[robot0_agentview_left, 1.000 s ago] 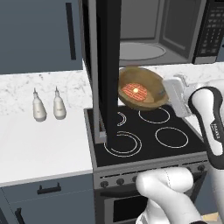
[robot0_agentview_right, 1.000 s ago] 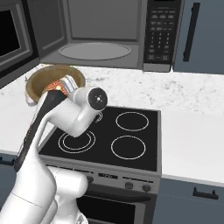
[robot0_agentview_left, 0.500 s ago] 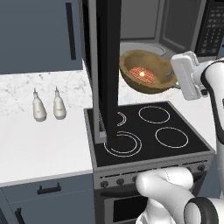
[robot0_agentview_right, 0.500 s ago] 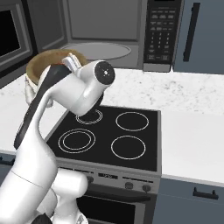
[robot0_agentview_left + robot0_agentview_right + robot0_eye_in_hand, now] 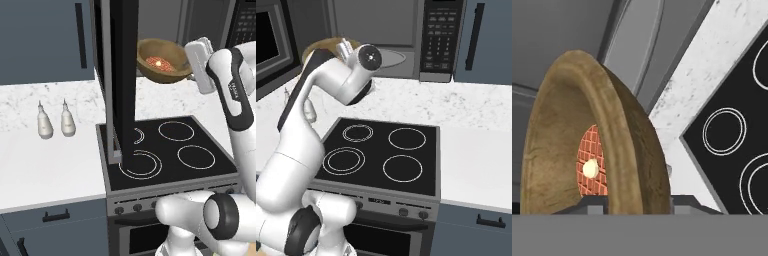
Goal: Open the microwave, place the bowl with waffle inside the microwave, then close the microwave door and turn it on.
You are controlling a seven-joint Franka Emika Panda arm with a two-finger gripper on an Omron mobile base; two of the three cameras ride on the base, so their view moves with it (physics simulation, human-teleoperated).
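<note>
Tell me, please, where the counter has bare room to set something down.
The white counter right of the stove is bare up to the cabinet. Left of the stove, the patch in front of the two white bottles is free. The space around the open microwave door and the held bowl with waffle is crowded.

The gripper's fingertips show on either side of the near wall of the bowl with waffle (image 5: 587,145). The arm (image 5: 331,85) covers most of that bowl in the right base view
</note>
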